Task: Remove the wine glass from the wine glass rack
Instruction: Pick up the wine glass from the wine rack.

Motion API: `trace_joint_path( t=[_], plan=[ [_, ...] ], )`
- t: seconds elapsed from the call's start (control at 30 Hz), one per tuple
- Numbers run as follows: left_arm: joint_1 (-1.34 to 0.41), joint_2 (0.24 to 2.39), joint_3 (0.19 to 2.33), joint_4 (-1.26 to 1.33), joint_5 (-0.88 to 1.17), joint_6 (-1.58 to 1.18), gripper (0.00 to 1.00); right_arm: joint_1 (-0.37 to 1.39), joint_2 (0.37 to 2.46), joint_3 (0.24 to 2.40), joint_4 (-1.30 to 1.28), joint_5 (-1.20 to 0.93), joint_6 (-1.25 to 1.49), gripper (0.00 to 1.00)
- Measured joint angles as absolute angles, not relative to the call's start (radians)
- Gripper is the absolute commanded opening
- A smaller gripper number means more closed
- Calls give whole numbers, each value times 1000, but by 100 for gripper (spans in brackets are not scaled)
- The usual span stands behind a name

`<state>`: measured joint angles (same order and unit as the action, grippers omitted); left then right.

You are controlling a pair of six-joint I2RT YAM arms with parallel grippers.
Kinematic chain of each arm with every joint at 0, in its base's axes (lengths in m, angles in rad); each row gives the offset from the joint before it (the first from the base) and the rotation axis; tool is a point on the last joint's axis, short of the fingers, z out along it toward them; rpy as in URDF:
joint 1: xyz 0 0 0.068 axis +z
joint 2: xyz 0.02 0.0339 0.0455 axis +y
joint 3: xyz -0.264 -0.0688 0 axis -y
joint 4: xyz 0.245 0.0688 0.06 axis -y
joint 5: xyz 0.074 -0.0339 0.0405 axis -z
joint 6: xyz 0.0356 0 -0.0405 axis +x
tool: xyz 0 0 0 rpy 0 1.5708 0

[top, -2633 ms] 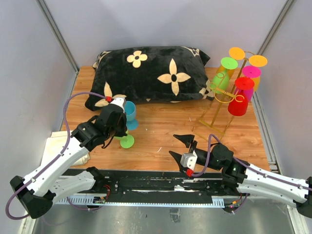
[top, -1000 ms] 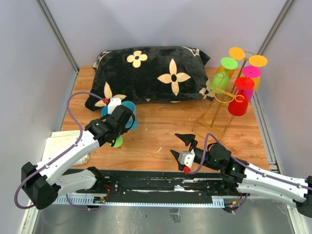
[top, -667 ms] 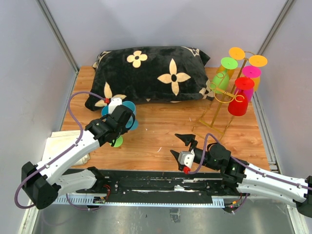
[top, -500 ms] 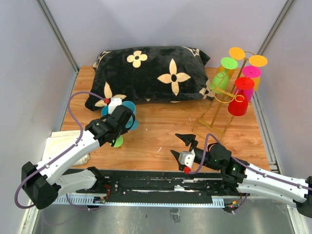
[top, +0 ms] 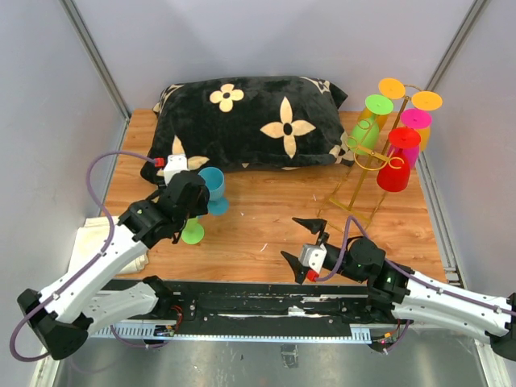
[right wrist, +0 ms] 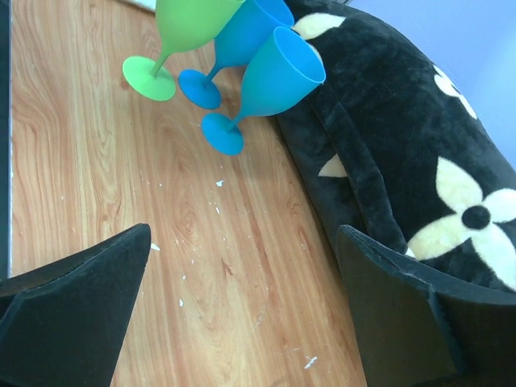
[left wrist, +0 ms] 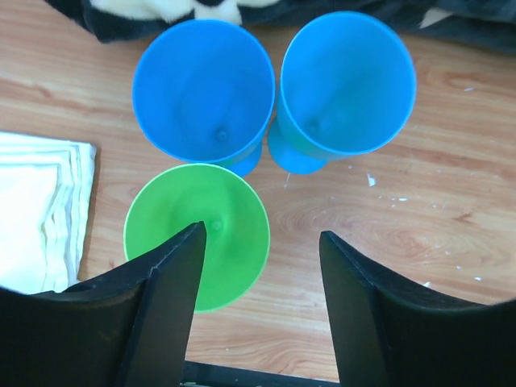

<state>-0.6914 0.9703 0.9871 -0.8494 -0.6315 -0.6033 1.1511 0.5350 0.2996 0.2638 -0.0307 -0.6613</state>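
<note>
Judging by the layout: 3 glasses already down on the surface, 5 more hanging bowl-down on the wine glass rack, well ahead and to the right of the right gripper.

Step in hand, most likely: clear the left gripper away from the green glass standing directly beneath it, then fetch the next one.

To do it well:
- Lift straight up before swinging aside, keeping both fingers off the green rim.
- Avoid any drift forward toward the 2 blue glasses just beyond, packed close together.
- For the fetch, go for the red glass, nearest of the hanging ones to the right gripper.
- Come in under the hook, close on the bowl or stem, and raise slightly.
- Slide out along the curled arm without tugging the light wire stand over.

On the left: jaws apart, holding nothing, pointing down at a slant, with the elbow bent and the forearm reaching forward over the surface.

On the right: jaws spread wide, empty, well above the surface, aimed forward and left toward the standing glasses and the black flowered pillow, with the arm stretched from its base.
</note>
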Motion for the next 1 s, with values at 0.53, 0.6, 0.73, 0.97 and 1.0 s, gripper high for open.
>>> trace_joint_path(
  t=[0.53, 0.6, 0.73, 0.97, 1.0],
  plan=[
    [-691, 762, 1018, -760, -496, -557, 93, 1151, 765, 1129, -141, 468, -258, 98],
    [-691, 760, 1017, -750, -464, -544, 97, 1138, 793, 1201, -157, 543, -306, 98],
    [-691, 755, 1013, -722, -409, -533, 99, 949, 871, 1325, -253, 547, -332, 98],
    [-691, 730, 996, -704, -352, -518, 100, 346, 975, 1445, -467, 358, -149, 98],
    [-691, 729, 996, -704, -349, -515, 100, 271, 974, 1457, -496, 326, -118, 98]
  ],
)
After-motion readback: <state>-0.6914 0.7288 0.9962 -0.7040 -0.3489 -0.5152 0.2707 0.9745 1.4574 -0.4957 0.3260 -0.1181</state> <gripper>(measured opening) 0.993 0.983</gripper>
